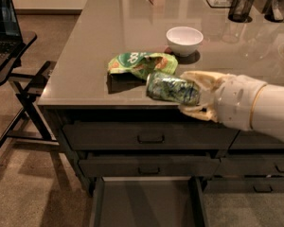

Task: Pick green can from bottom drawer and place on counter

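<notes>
While the tool point(189, 93) clamps the green can point(172, 87) sideways over the glossy counter point(109, 32) edge, the bottom drawer point(146, 205) gapes below.

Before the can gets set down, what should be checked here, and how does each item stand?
1. Grip: gripper shut on the green can, held sideways: ok.
2. Can out of the open bottom drawer: ok.
3. Can well in from the counter edge: not ok, it is at the front edge.
4. Room beside it: snack bag close against the can: not ok.
5. White bowl apart, further back: ok.
6. Can touching the counter: not yet.
</notes>
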`<state>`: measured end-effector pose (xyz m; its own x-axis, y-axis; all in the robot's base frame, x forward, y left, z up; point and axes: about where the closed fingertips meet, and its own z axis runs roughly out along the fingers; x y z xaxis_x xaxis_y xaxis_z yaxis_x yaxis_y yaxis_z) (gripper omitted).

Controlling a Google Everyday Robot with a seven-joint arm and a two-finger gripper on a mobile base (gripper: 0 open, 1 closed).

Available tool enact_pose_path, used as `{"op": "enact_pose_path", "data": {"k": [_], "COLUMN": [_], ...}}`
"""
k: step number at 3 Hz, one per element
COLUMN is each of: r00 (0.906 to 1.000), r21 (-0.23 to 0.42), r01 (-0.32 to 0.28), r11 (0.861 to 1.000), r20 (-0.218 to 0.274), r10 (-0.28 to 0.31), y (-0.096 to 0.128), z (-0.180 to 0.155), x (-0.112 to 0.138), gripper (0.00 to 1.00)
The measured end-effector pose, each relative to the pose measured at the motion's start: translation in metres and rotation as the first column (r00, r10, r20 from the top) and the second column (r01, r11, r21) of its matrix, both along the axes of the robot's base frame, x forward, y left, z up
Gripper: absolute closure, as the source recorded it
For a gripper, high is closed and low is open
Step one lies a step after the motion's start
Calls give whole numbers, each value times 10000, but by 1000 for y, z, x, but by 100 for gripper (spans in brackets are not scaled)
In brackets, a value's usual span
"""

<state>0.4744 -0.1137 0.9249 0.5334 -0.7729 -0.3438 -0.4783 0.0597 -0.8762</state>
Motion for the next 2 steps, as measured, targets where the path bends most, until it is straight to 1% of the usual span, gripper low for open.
{"op": "enact_pose_path", "data": {"k": [1, 2], "r00": [9986, 9938], "r21": [471, 1221], "r01": [474, 937], "r11": [9978, 9881], "r20": [195, 474], "r10": [-484, -1001], "y": [-19, -43], "z": [21, 57], "x": [32, 65], "gripper": [100, 100]}}
